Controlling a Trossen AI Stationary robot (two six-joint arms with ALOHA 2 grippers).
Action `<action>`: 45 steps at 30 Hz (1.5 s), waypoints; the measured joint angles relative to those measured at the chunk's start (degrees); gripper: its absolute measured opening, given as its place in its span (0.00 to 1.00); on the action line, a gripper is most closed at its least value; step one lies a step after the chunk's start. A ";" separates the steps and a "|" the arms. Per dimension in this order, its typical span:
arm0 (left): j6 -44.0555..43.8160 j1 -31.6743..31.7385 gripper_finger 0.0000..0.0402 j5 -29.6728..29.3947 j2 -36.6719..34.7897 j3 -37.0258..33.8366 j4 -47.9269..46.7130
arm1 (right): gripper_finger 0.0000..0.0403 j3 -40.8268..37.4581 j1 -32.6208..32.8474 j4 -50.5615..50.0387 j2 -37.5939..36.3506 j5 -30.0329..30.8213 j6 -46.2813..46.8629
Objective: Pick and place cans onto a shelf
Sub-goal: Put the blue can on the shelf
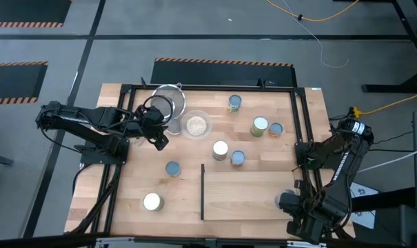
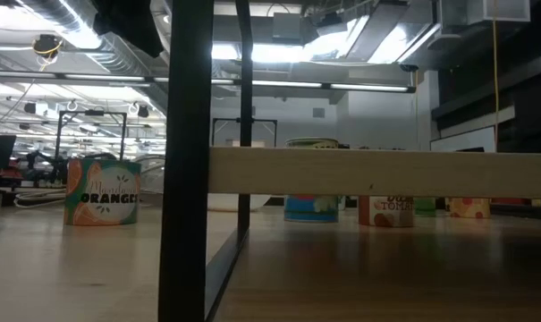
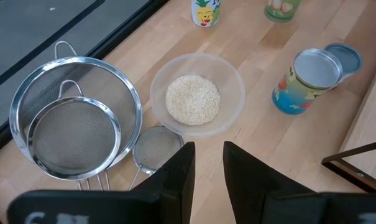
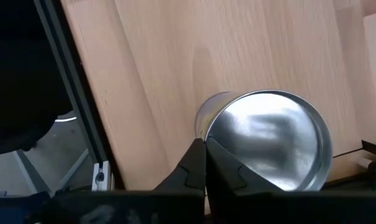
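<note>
Table [image 1: 125,200] w/ shelf [image 1: 242,196] mostly bare, can [image 1: 285,200] at edge

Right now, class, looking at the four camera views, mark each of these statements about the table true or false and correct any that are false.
1. The clear bowl holds pale grains. True.
2. The left gripper grips a can. False: nothing lies between its fingers, and it hangs near the bowl and the mesh strainers.
3. The right gripper has its fingers together. True; a shiny-topped can stands just beyond them, not held.
4. The shelf is full of cans. False: only that one can shows, at its right end, beside the right arm.
5. A can with an orange label stands upright on the table. True.
</note>
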 joint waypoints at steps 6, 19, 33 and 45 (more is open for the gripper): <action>0.00 0.02 0.19 0.02 0.00 0.00 0.02 | 0.04 0.00 -0.02 -0.02 0.00 -0.20 -0.17; -0.09 0.02 0.19 0.00 0.00 0.00 0.10 | 0.06 0.00 -0.07 -0.29 0.00 -2.16 -0.26; -0.22 0.01 0.19 0.02 0.00 0.00 0.16 | 0.24 0.00 -0.15 -0.81 0.00 -3.17 -0.20; -0.22 0.02 0.19 0.01 0.00 0.00 0.17 | 0.29 0.34 -0.15 -0.97 0.00 -3.23 -1.00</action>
